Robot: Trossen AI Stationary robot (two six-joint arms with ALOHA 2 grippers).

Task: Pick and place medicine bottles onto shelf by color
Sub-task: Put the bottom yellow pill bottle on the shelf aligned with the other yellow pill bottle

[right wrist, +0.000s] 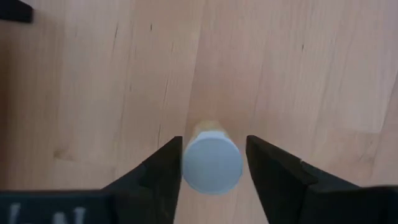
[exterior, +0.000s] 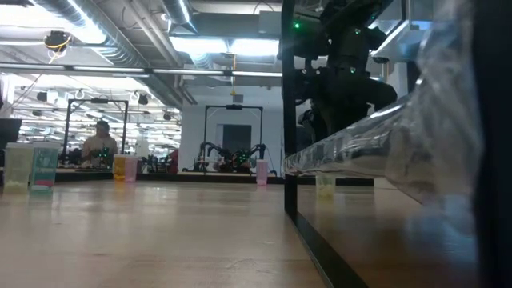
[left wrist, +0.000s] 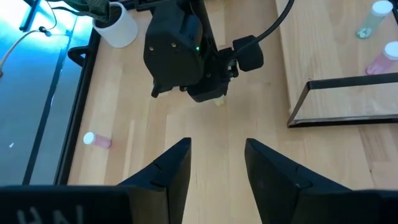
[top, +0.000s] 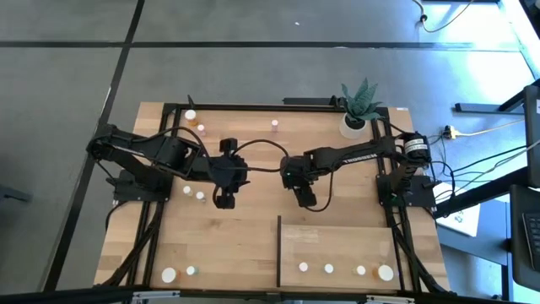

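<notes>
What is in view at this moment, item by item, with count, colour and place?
bottles on shelf: four, white caps, one larger, in a row along the shelf's near edge
bottles on table: seven seen from above; three at the far edge (one pink, one orange), two at mid left, two at the near left corner
gripped-zone bottle: one, white cap, yellowish body, upright on the table
shelf: one, light wood, dark upright edge, near right
plant pot: one, white, green plant, far right corner
table: one, light planks
person: one, far back in the room
left gripper: open, empty, mid table
right gripper: astride the yellowish bottle
</notes>
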